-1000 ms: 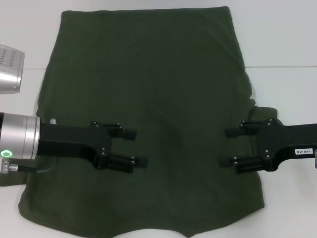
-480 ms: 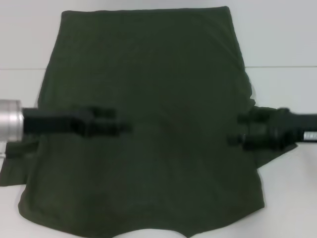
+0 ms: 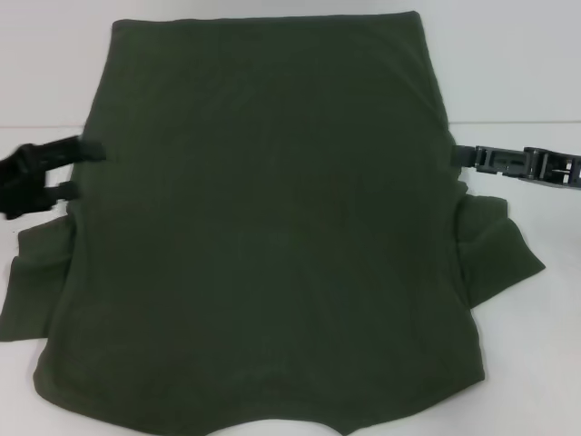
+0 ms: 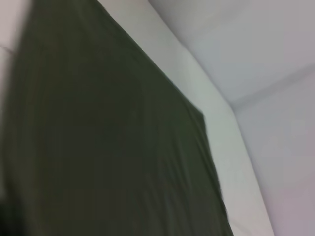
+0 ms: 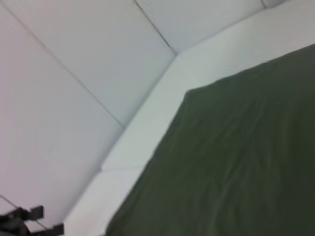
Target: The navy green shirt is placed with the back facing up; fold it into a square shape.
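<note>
Both hands, left hand [image 3: 77, 168] and right hand [image 3: 465, 156], now off the navy green shirt [image 3: 272, 227].

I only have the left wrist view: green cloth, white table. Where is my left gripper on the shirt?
Observer: The left gripper is at the shirt's left edge, on the hem side of the left sleeve, fingers open.
Operator: And the right one?
Observer: The right gripper is at the right edge, on the hem side of the right sleeve.
Operator: Sleeves folded in yet?
Observer: No, both stick out sideways on the table.
</note>
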